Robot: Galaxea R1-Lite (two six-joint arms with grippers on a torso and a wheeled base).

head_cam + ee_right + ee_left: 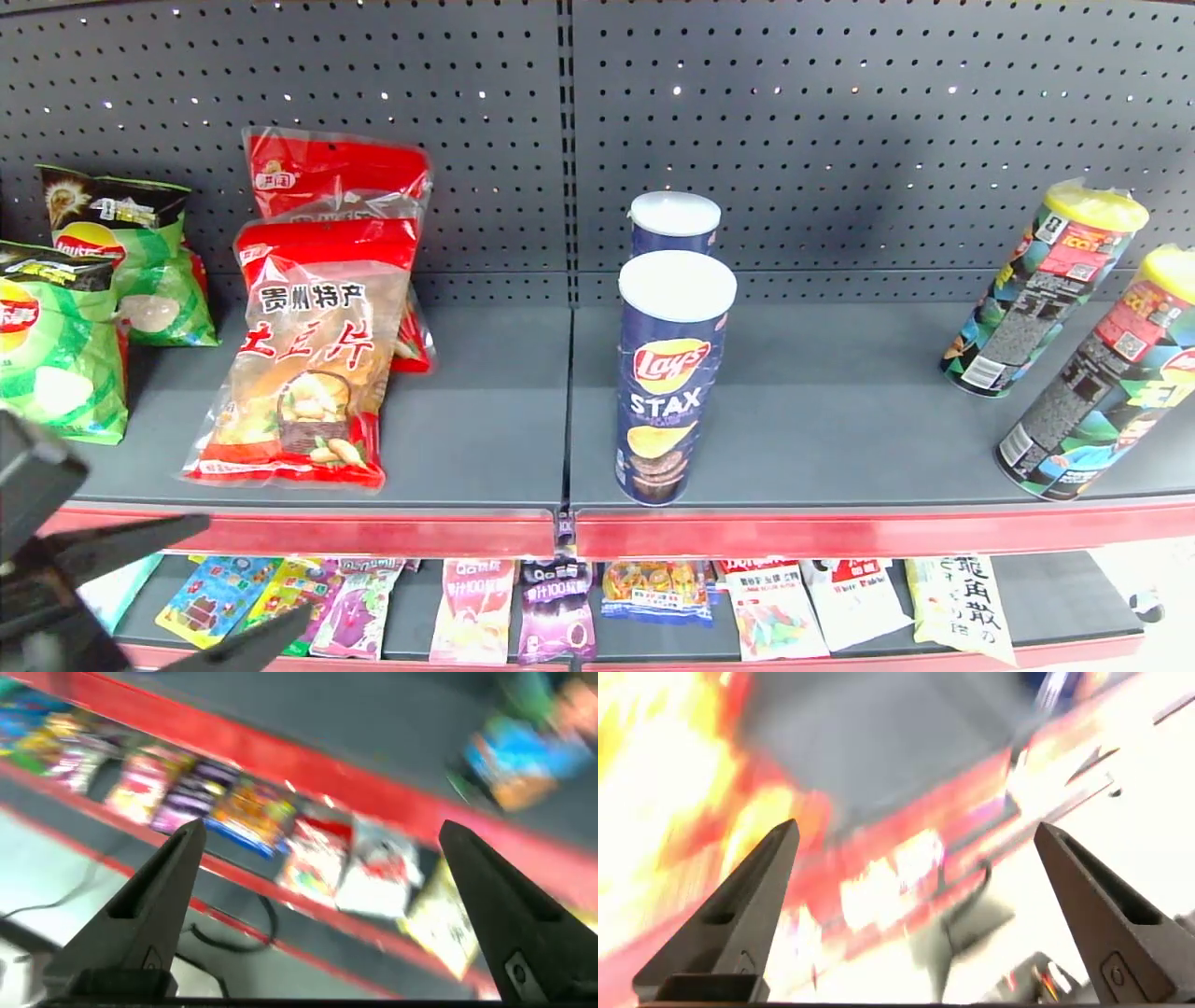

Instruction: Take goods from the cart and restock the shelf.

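Plainly, in the head view the left gripper sat in the lower left corner. Its two black fingers were spread wide with nothing between them, and its body was cut off by the frame's edge. The shelf ran across the middle. Green chip bags stood at the far left, partly cropped. Red potato-chip bags lay left of centre, one leaning behind the other. Two blue chip cans stood upright at centre, the rear one half hidden by the front one. Two patterned cans stood tilted at the right, the nearer clipped by the edge. Small packets lined the lower shelf along the bottom.

In the left wrist view the left gripper gaped wide and empty. Beyond it lay grey and red smears too blurred to identify.

In the right wrist view the right gripper likewise stood wide apart, gripping nothing. Beyond it the small packets showed, blurred, below a red shelf edge.
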